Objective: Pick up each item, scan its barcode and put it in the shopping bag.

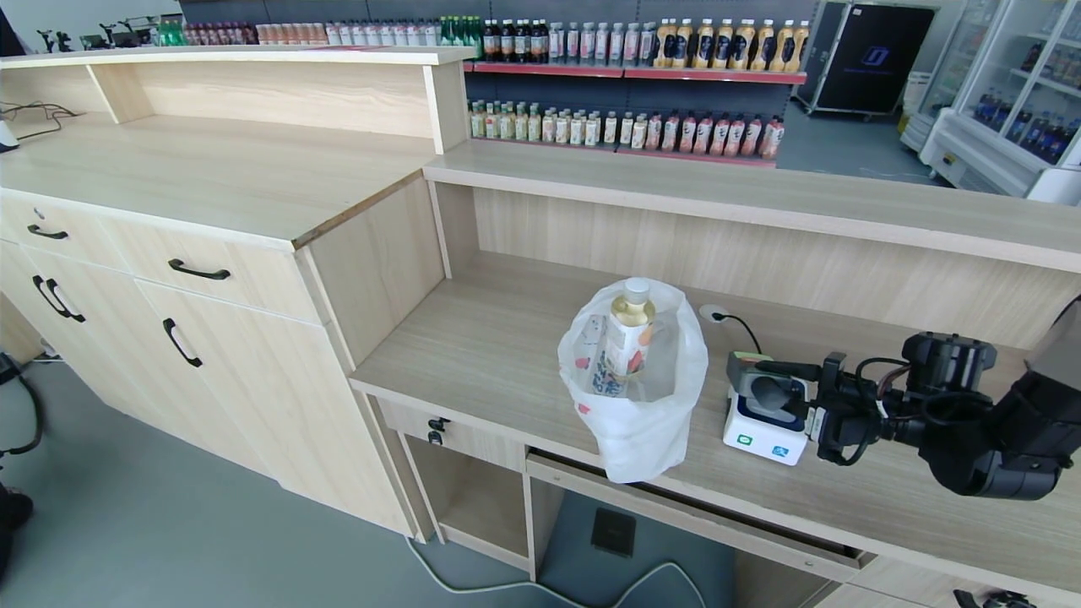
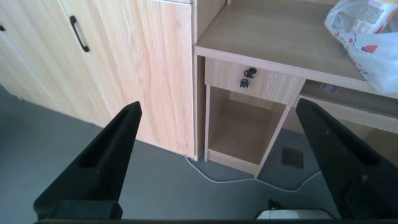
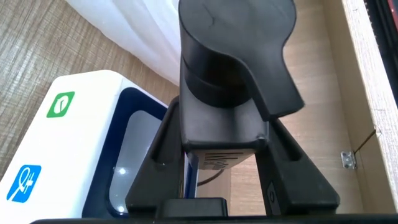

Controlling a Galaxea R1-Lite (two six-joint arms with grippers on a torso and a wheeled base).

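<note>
Right gripper (image 1: 794, 395) clamped tight on a black item, poised right over the white-and-blue square scanning box (image 1: 760, 435) on the pale wooden counter (image 1: 473, 338); can't tell whether they touch; just beside, the white plastic shopping bag (image 1: 633, 414) stands with a yellow white-capped bottle (image 1: 629, 325) inside, its lower half veiled; left gripper (image 2: 217, 109) spread wide, holding nothing, above the grey floor (image 2: 155, 180).

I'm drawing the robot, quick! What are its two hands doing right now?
Left gripper: open, holding nothing.
Right gripper: closed on the black item.
</note>
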